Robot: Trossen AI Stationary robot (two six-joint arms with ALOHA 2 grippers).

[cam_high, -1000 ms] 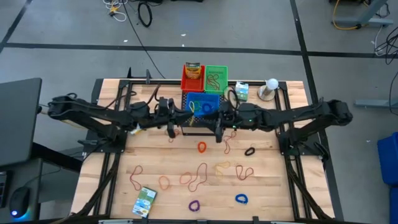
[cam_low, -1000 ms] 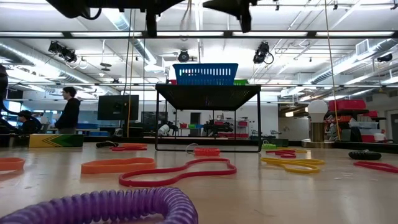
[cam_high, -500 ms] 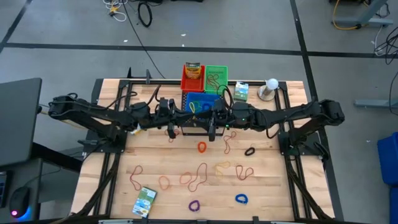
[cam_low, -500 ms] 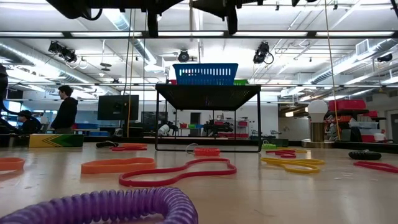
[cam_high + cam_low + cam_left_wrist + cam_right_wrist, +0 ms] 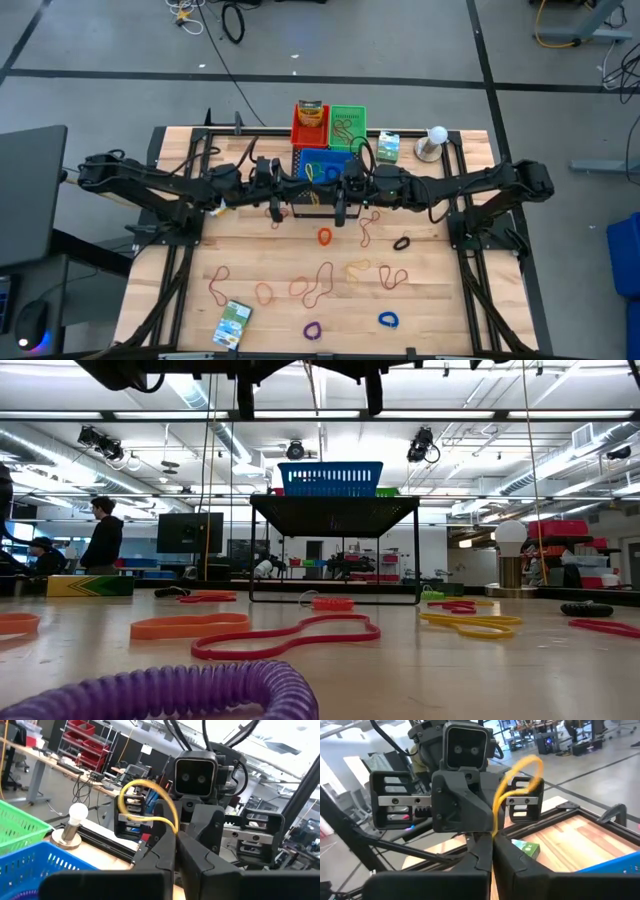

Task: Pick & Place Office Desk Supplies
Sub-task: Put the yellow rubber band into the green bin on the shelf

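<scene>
Both arms stretched level above mid-counter [image 5: 180, 290], left end effector [image 5: 274, 207] and right end effector [image 5: 340, 210] facing, each pinching one yellow band [image 5: 150, 802], other bands [image 5: 318, 283] on counter below.

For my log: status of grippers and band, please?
Left gripper, right gripper: each shut on yellow band. One band or two: unclear. Blue basket close by.

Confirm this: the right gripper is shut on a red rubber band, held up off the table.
Wrong colour. The rubber band is yellow, not red, as the right wrist view shows. The rest stands: the right gripper is shut on it, up off the table.
</scene>
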